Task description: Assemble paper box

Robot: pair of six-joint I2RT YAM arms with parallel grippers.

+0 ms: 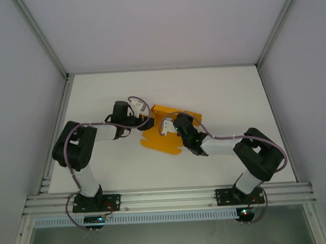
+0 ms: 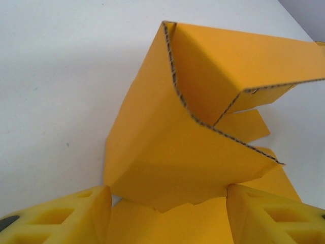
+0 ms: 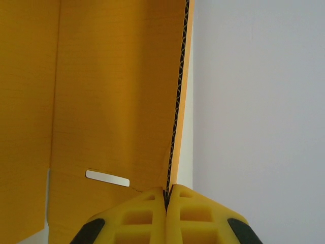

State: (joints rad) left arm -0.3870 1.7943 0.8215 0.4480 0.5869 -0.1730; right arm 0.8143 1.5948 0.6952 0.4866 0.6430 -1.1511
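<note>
Right wrist: right gripper (image 3: pixel 166 202) clenched on paper box (image 3: pixel 111 101) edge; left gripper (image 2: pixel 167 209) released before it; white table (image 3: pixel 254 101).

Matt orange corrugated card for the paper box (image 2: pixel 167 152), smooth on its faces, rough and fluted along the cut edges at mid-frame. Dull moulded yellow plastic, faintly grainy, on the left gripper (image 2: pixel 167 206) at the lower corners, likewise on the right gripper (image 3: pixel 166 195). Smooth matt white tabletop (image 1: pixel 227 97). Brushed silvery metal for the rail (image 1: pixel 166 197) along the bottom edge.
</note>
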